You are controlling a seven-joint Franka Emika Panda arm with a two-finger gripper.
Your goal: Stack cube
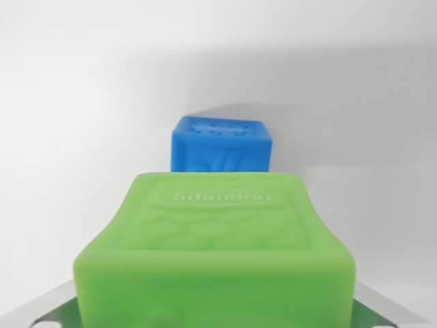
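Note:
A green soft cube (215, 239) with an embossed oval logo on its upper face fills the lower half of the wrist view, very close to the camera. Grey metal fingers (44, 307) show at both bottom corners, pressed against the cube's sides. My gripper (215, 311) is shut on this green cube. Beyond it, a smaller-looking blue cube (222, 145) rests on the white surface, just above the green cube's far edge in the picture and a little to the wrist view's right of centre. The blue cube's lower part is hidden behind the green one.
A plain white surface (82, 102) surrounds both cubes, with a soft shadow (341, 102) over the upper right. Nothing else is in view.

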